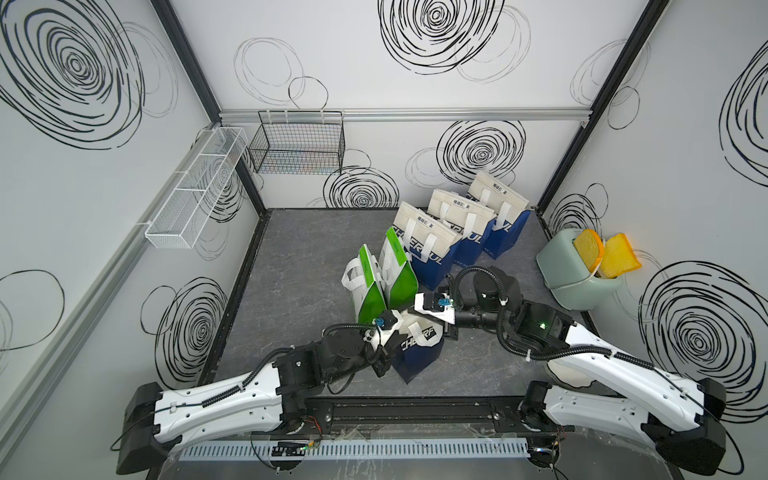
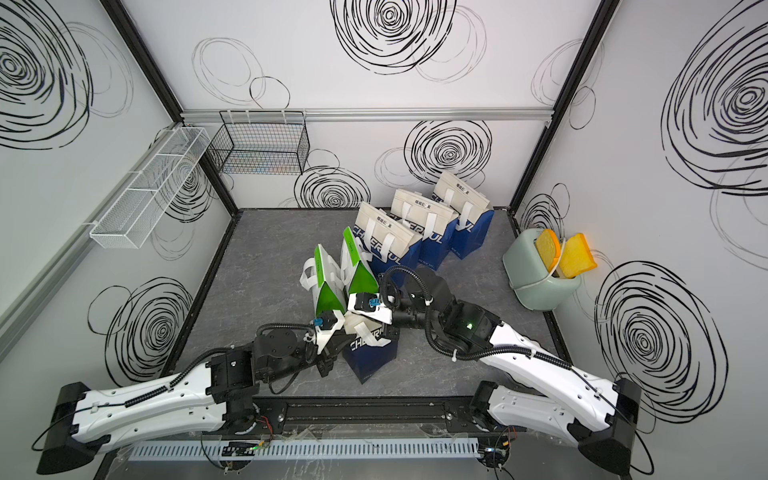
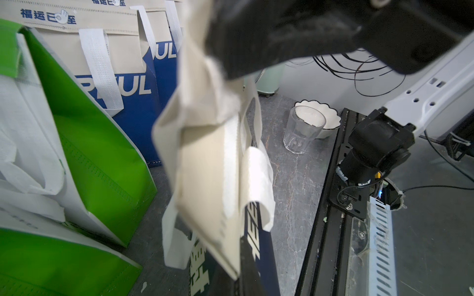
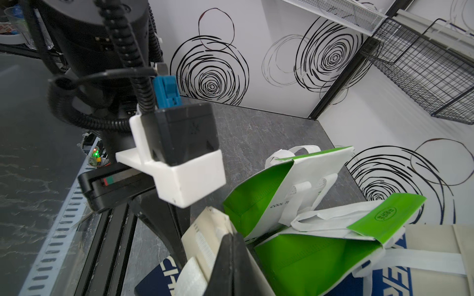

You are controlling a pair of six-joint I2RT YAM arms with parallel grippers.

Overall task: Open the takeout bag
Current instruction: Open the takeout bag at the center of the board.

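The takeout bag is dark blue with white lettering and a beige top flap, and it stands at the front centre of the grey table in both top views. My left gripper is shut on one end of the beige flap, at the bag's left edge. My right gripper is shut on the flap near the same end, higher up. It reaches in from the right, under its wrist camera. The flap hangs crumpled between the two grippers, and a white handle dangles beside it.
Two green-and-white bags stand just behind the held bag. Three more blue-and-beige bags line up toward the back right. A mint toaster holds toast at the right wall. A glass and a white bowl stand by the front rail. Wire baskets hang on the walls.
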